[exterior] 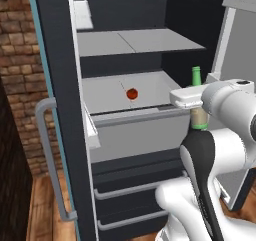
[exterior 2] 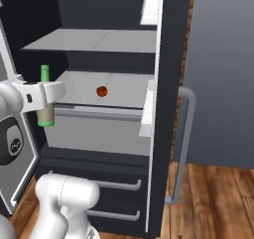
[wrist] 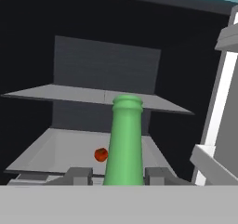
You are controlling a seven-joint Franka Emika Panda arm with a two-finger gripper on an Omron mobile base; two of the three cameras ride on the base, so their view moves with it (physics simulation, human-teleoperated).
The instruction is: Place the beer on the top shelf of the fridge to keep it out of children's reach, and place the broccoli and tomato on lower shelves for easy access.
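The beer (exterior: 196,77) (exterior 2: 44,74) (wrist: 124,139), a slim green bottle with a pale label, stands upright in my gripper (exterior: 198,106) (exterior 2: 45,103) (wrist: 122,176), which is shut on its body. I hold it in front of the open fridge (exterior: 60,60) (exterior 2: 168,59), to the right of its opening when seen from the left base. The bottle's mouth is above the lower grey tray, below the upper grey shelf (exterior: 135,41) (exterior 2: 99,39) (wrist: 93,95). The tomato (exterior: 132,93) (exterior 2: 101,90) (wrist: 101,154) lies on that lower tray. The broccoli is out of view.
The fridge doors stand open on both sides, one with a curved grey bar handle (exterior: 47,150) (exterior 2: 184,139). Below the tray are dark drawers with grey handles (exterior: 135,190) (exterior 2: 119,186). A brick wall (exterior: 20,60) and wooden floor (exterior 2: 213,198) flank the fridge.
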